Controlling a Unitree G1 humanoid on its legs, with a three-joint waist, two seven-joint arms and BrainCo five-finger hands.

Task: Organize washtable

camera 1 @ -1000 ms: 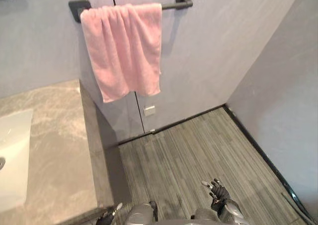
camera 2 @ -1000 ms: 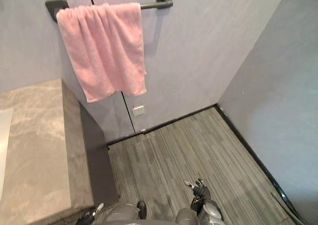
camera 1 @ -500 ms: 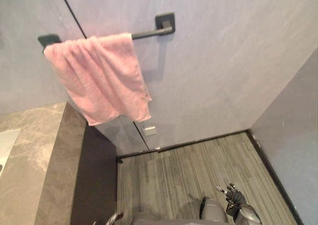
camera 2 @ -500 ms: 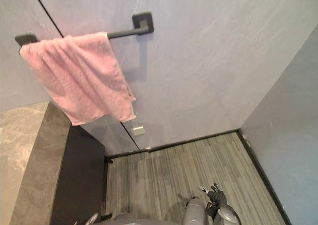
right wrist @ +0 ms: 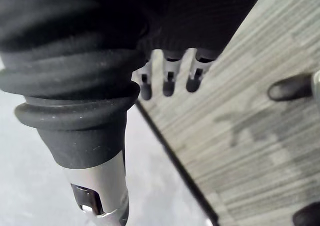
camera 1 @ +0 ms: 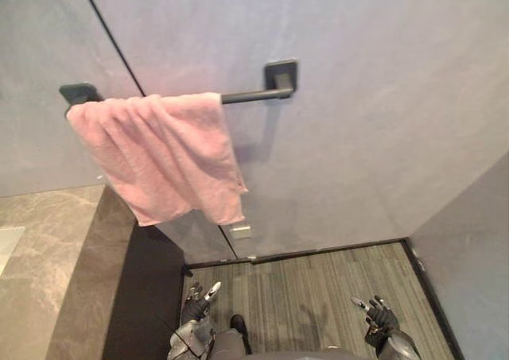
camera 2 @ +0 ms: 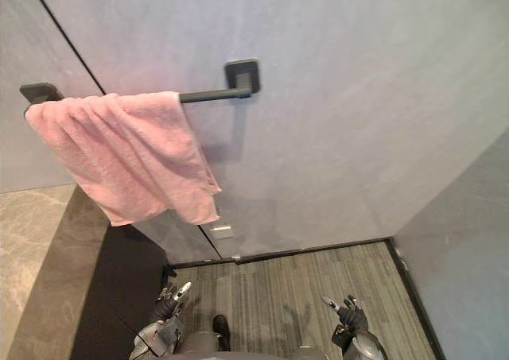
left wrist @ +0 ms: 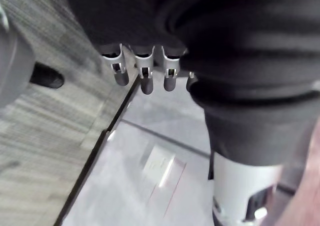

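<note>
A pink towel [camera 1: 159,157] hangs folded over a dark wall rail [camera 1: 253,96], bunched toward the rail's left end. Below it on the left is the grey marble washtable top [camera 1: 40,249] with a dark side panel. My left hand [camera 1: 196,306] is low, beside that panel, with relaxed fingers [left wrist: 145,76] that hold nothing. My right hand [camera 1: 375,319] hangs low on the right over the floor, and its fingers [right wrist: 167,81] are straight and empty too. Both hands are well below the towel.
A small white wall plate [camera 1: 240,231] sits just under the towel's lower edge. Grey plank floor [camera 1: 318,276] runs to a dark skirting along the back wall. A side wall [camera 1: 469,249] closes the right.
The camera has swung up and to the right, so the white sink has nearly left the picture. My left hand has risen into view beside the washtable's side. The towel hangs as before.
</note>
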